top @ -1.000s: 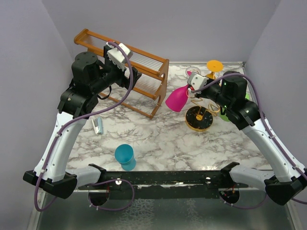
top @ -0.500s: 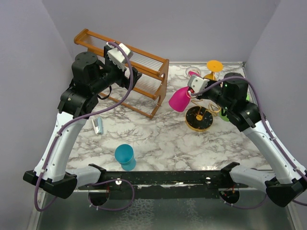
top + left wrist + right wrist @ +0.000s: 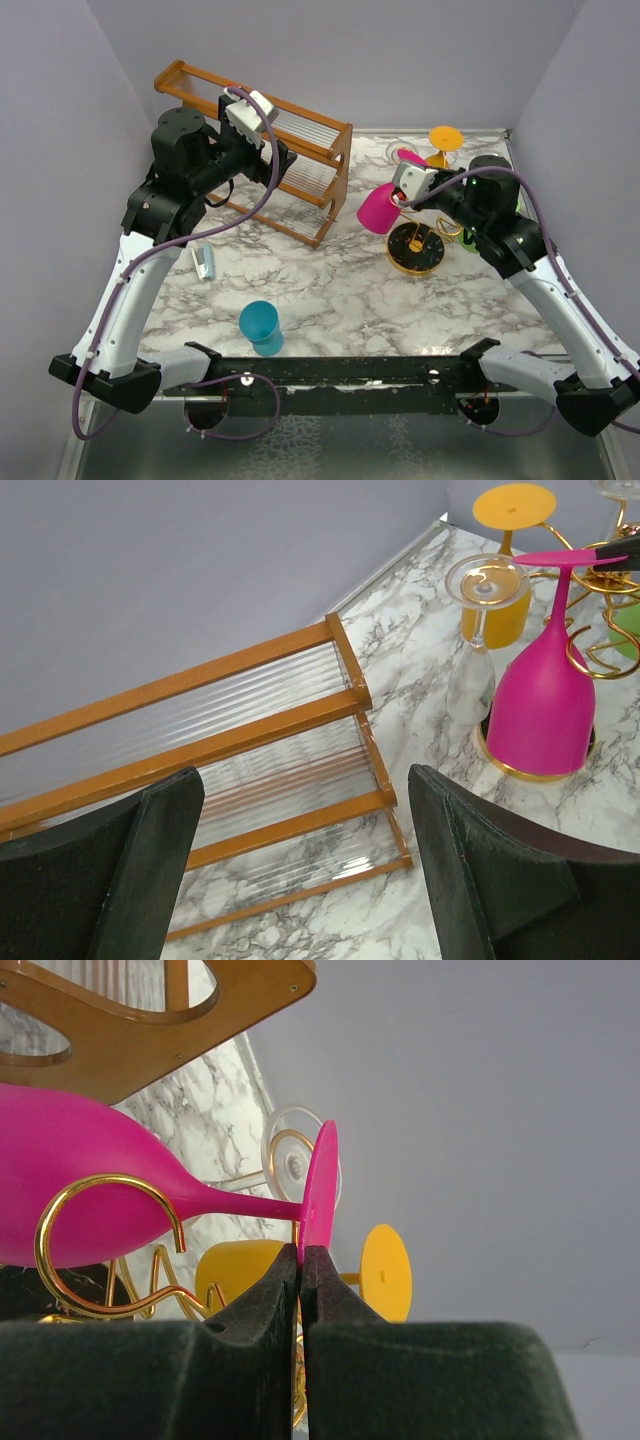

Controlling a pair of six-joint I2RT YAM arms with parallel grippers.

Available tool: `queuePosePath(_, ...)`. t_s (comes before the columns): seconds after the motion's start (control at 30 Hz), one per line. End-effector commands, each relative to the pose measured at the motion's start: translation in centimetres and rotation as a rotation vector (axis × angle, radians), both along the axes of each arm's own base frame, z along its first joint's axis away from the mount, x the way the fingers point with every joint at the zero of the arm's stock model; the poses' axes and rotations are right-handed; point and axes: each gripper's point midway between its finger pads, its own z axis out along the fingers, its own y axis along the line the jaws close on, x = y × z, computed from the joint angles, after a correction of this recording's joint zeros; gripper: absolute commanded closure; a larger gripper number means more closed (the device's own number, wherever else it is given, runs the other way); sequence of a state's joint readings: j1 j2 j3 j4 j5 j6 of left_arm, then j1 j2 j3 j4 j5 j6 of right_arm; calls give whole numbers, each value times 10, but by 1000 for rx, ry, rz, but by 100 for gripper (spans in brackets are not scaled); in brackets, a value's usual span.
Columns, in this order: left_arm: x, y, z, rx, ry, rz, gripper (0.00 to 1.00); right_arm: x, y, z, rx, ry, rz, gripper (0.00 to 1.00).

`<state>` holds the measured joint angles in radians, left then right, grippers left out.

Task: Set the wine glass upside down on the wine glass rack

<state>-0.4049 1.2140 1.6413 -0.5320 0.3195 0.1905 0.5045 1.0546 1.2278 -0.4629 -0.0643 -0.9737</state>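
Observation:
My right gripper point(image 3: 404, 187) point(image 3: 300, 1255) is shut on the foot rim of the pink wine glass point(image 3: 378, 208) point(image 3: 80, 1190). It holds the glass upside down and tilted, bowl low, over the left side of the gold wire rack point(image 3: 440, 222) and its round black gold-rimmed base point(image 3: 415, 262). In the right wrist view a curled gold arm point(image 3: 105, 1177) loops across the bowl near the stem; I cannot tell whether they touch. In the left wrist view the pink glass point(image 3: 545, 705) hangs over the base rim point(image 3: 490, 755). My left gripper point(image 3: 275, 160) point(image 3: 305, 820) is open and empty above the wooden shelf.
The brown wooden slatted shelf point(image 3: 300, 150) point(image 3: 250, 730) stands at back left. An upside-down clear glass point(image 3: 475, 670) and a yellow one point(image 3: 445, 140) point(image 3: 500, 615) hang at the back of the rack. A teal cup point(image 3: 260, 325) stands front centre, and a small grey object point(image 3: 203, 262) lies left.
My right gripper has carried the pink glass a little to the right, closer over the rack, and the bowl hangs more steeply. The left arm has not moved.

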Motion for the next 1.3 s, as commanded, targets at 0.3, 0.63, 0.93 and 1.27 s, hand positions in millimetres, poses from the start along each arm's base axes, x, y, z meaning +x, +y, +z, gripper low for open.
queuePosePath(0.3,1,-1,7,-3,-30,-19,14,-4,-10,8,-30,-60,-24,99)
queuePosePath(0.63,2,-2,5,-2,-26,-21,14,-7,-13,6,-59,-66,-18,99)
queuePosePath(0.93,3,-3,4,-1,-23,-24,14,-9,-15,1,-94,-69,-16,99)
queuePosePath(1.27,2,-4,3,0,-21,-27,14,-15,-14,-2,-121,-54,17,99)
